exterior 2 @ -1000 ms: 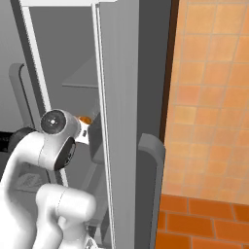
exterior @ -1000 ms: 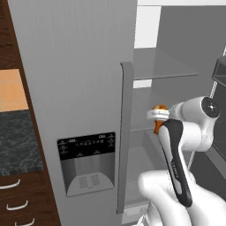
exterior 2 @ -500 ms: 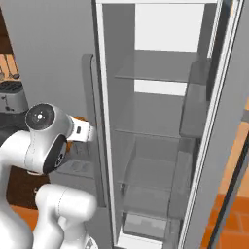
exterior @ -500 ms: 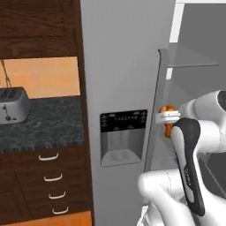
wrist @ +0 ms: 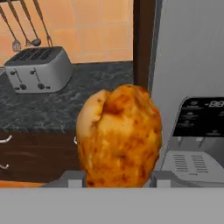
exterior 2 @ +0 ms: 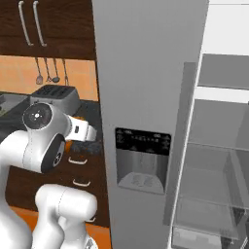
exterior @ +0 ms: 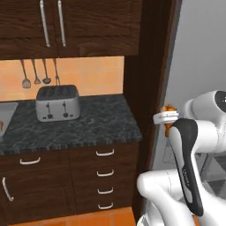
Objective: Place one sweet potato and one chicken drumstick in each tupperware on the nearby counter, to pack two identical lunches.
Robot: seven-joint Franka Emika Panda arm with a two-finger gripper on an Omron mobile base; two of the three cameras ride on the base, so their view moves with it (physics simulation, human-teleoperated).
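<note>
At the far left of the left base view a grey tray [exterior: 5, 115], likely a tupperware, juts in at the frame edge on the counter [exterior: 88, 123]; something orange sits at its near wall, too cut off to name. Right of it stands the toaster [exterior: 57, 102] under hanging utensils [exterior: 35, 73], then bare stone, then the dark cabinet side and the grey fridge [exterior 2: 146, 97]. The gripper [exterior: 167, 118] hangs beside that cabinet side, off the counter's right end, closed on the drumstick [wrist: 119, 134], whose bulbous end bulges out between the fingers [wrist: 70, 178] in the hand view

What could go wrong, as I judge it:
- The piece is round and glossy and held low between the tips, so a quick swing or a jolt from the base could let it roll out onto the floor
- The tray is well apart from the gripper, and the toaster sits between; a low sweep along the counter could clip it
- The cabinet side is close by the hand, so turning too tight risks a knock
- With the tray mostly out of frame, a release made too soon would land the drumstick on bare stone
</note>
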